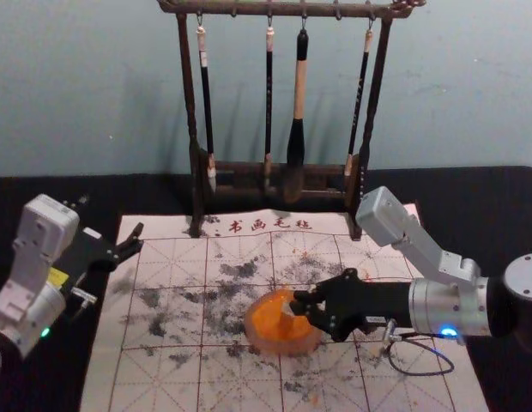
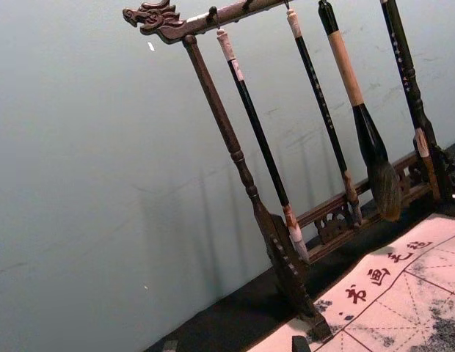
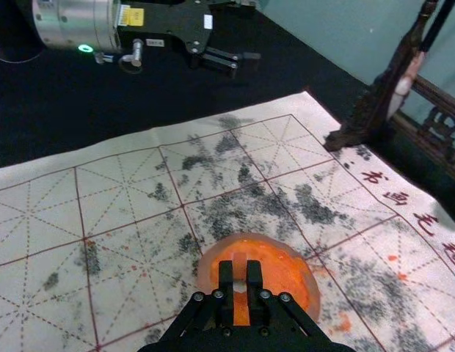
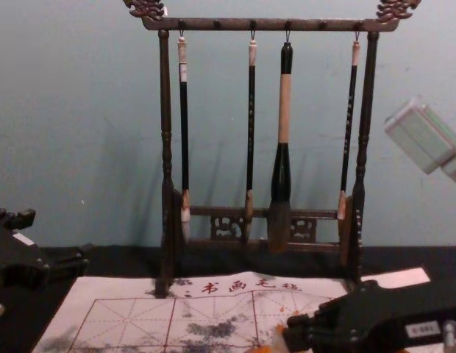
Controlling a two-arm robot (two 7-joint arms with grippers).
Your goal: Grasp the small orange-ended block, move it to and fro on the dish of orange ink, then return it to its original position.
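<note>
Block [image 3: 240, 267], partly hidden in right claw [image 1: 298, 308], over dish [image 1: 283, 348], left claw [image 1: 137, 239] aside

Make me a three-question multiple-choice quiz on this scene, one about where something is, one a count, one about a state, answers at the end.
1. Where is the tip of the right gripper?
A) Against the wall
B) Over the dish of orange ink
C) Beyond the mat's left edge

2. How many brushes hang from the rack?
A) Two
B) Six
C) Four

3. How do the right gripper's jaws stand?
A) Closed on the block
B) Wide open and empty
C) Shut on a brush

Answers:
1: B, the head view shows its tip above the orange.
2: C, the chest view shows three slim ones and one thick one.
3: A, the right wrist view shows the block between them.
</note>
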